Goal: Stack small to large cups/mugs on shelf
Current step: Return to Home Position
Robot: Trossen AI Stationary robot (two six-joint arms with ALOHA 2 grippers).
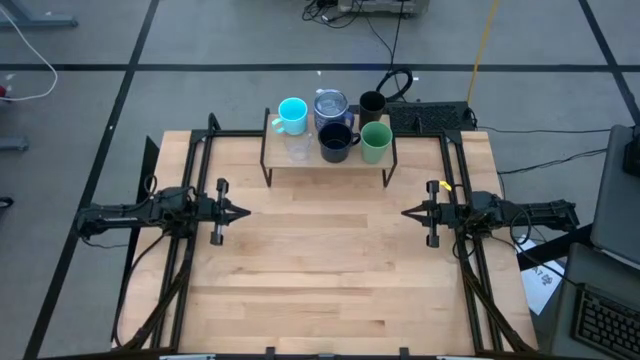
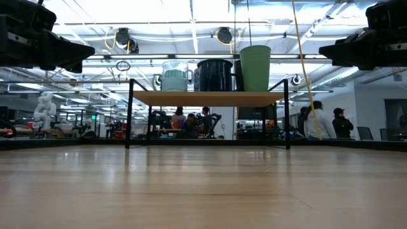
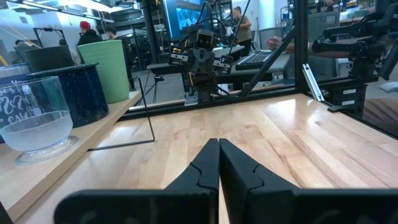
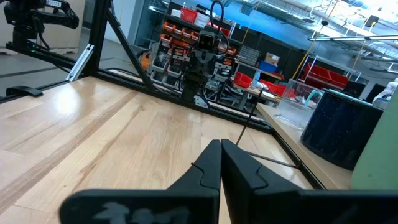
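The shelf (image 1: pixel 320 163) stands at the table's far middle on thin black legs. On it stand a cyan mug (image 1: pixel 292 115), a blue-purple mug with a silvery top (image 1: pixel 330 104), a black tumbler (image 1: pixel 371 103), a clear glass (image 1: pixel 298 149), a dark handled mug (image 1: pixel 336 142) and a green cup (image 1: pixel 375 142), all on their bases. My left gripper (image 1: pixel 243 212) is shut at the table's left and points level toward the right. My right gripper (image 1: pixel 408 212) is shut at the table's right and faces it. Both hover above the bare wood and hold nothing.
Black frame rails (image 1: pixel 195 170) run along the table's left and right sides. A black keyboard (image 1: pixel 430 117) and cables lie behind the far edge. A keyboard lies on a desk off the table's right side. People (image 2: pixel 318 121) show in the room behind the shelf.
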